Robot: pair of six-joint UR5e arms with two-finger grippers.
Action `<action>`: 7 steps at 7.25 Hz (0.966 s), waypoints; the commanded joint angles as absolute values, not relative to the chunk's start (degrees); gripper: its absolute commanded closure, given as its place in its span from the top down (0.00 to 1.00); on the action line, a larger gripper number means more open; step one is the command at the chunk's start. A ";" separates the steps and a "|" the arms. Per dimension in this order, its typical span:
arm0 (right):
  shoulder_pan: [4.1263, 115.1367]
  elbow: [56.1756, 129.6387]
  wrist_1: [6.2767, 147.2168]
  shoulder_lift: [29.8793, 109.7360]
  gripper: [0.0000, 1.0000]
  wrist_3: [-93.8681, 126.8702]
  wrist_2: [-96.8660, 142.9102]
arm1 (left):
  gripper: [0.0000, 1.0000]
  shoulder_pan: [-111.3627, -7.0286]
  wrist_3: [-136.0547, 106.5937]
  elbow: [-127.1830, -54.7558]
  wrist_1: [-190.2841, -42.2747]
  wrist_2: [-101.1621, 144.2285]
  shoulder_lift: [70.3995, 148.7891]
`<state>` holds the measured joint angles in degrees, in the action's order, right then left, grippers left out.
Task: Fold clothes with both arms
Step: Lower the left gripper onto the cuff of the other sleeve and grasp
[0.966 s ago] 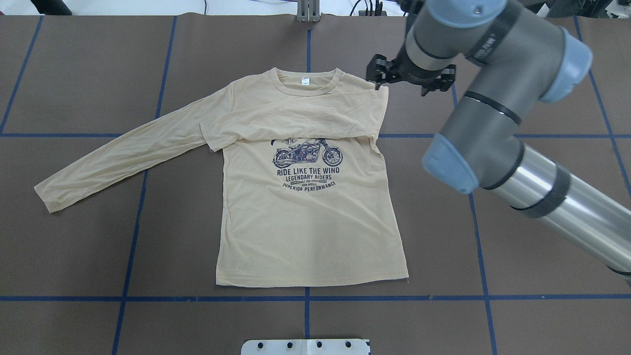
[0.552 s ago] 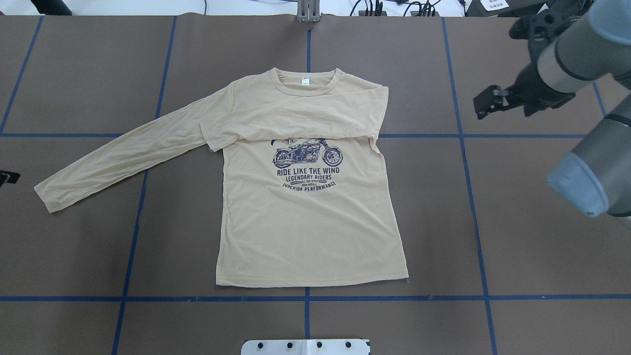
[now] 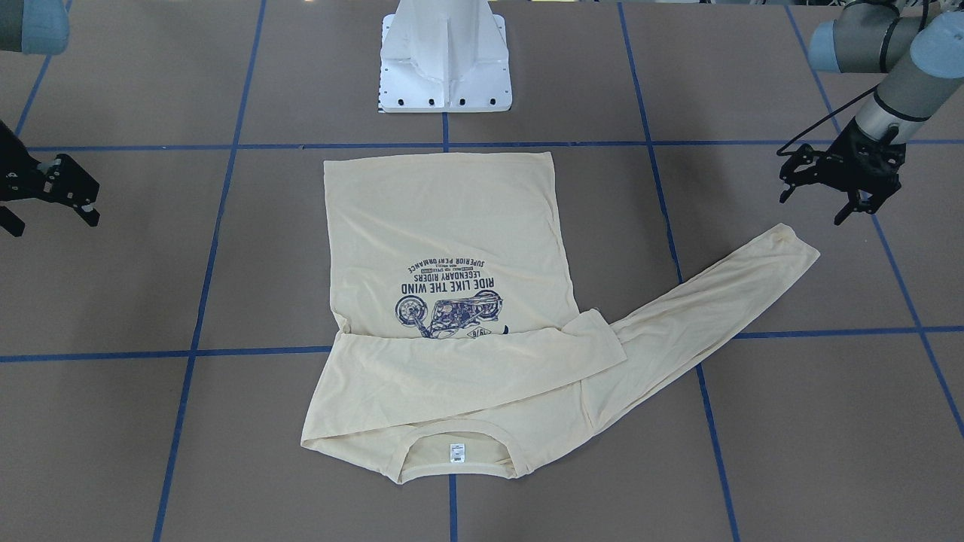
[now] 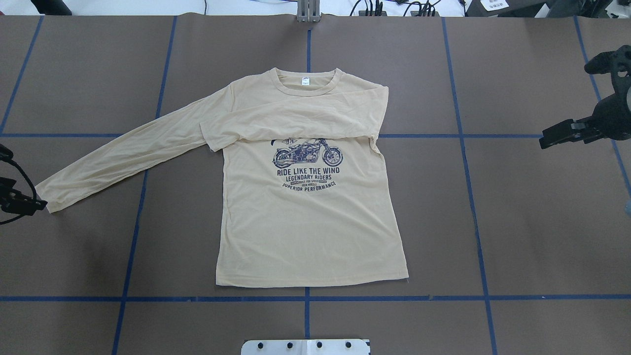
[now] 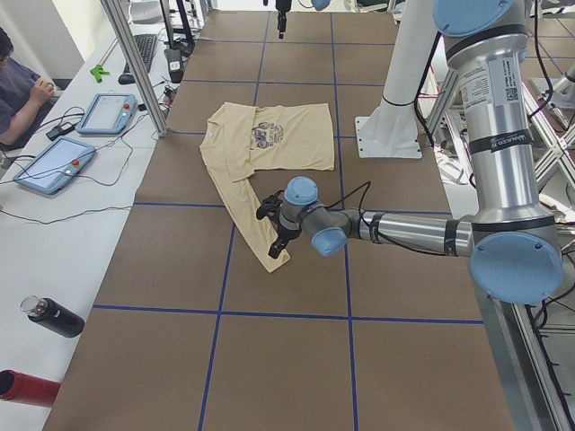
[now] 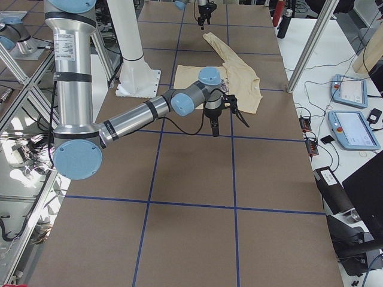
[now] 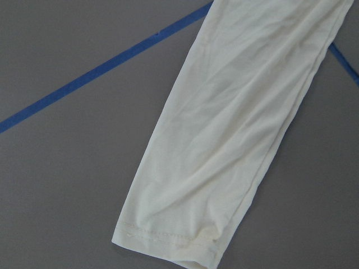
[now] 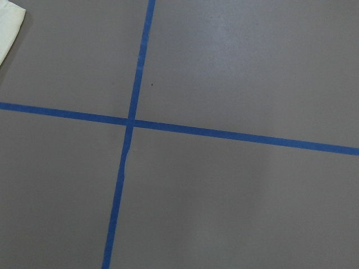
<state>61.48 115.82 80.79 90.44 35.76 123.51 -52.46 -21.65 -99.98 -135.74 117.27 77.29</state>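
The cream-yellow shirt [image 4: 305, 222] lies flat and print-up in the middle of the table. One sleeve [image 4: 296, 118] is folded across the chest above the motorcycle print. The other sleeve [image 4: 123, 158] stretches out to the overhead view's left. My left gripper [image 3: 817, 199] hangs open just beside and above that sleeve's cuff [image 3: 791, 245], holding nothing. The left wrist view shows the cuff [image 7: 168, 238] close below. My right gripper [image 3: 49, 214] is open and empty, well off to the shirt's other side over bare table.
Blue tape lines [image 4: 305, 298] grid the brown table. The white pedestal base [image 3: 444, 60] stands behind the shirt's hem. On a side bench are control tablets [image 5: 108, 112], bottles [image 5: 54, 316] and a seated person [image 5: 18, 90], with a frame post [image 5: 135, 63] at the table's edge.
My right arm has pulled back from the shirt's shoulder to the overhead view's right edge. The left gripper has come in from the left edge to the outstretched cuff. The shirt has not moved.
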 commanded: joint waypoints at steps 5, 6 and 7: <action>61.52 115.93 80.16 90.88 0.99 35.95 123.57 | 0.67 -49.49 -21.97 -93.70 -140.71 116.28 79.88; 61.52 116.01 80.16 90.88 0.99 35.95 123.66 | 0.67 -49.48 -21.89 -93.52 -140.71 116.37 80.33; 61.52 116.02 80.16 90.88 0.99 35.95 123.66 | 0.57 -49.40 -21.97 -93.52 -140.71 116.28 80.33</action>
<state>61.52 115.98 80.16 90.88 35.93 123.63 -49.53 -21.94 -93.76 -140.71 116.32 80.00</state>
